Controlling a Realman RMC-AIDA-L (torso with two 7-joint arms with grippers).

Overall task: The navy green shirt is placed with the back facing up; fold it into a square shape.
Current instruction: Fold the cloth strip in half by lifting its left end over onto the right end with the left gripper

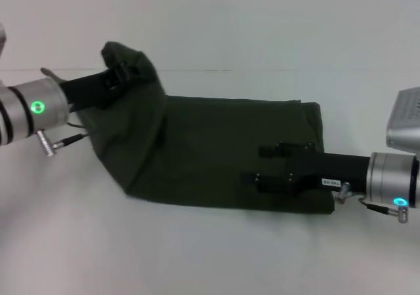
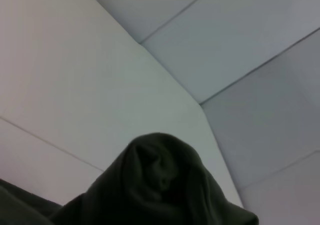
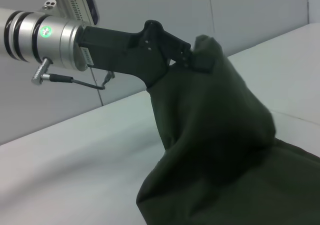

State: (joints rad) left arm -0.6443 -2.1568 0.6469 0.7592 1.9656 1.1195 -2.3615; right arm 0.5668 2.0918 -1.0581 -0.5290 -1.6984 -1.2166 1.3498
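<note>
Soft, even light fills the room; the pale table (image 1: 210, 255) shows no glare, only faint shadow hugging the slightly blurred dark shirt (image 1: 223, 157).

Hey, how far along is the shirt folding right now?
Partway. The navy green shirt already lies as a long narrow band on the table, so the lengthwise folds look done. In hand: the left claw is shut on the shirt's left end, lifted off the table, while the right claw hovers open above the other end. Left: laying that end over into a square.

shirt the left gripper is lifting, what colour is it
Plain dark olive green shirt, no print visible; the head view shows it best, held by the left gripper.
</note>
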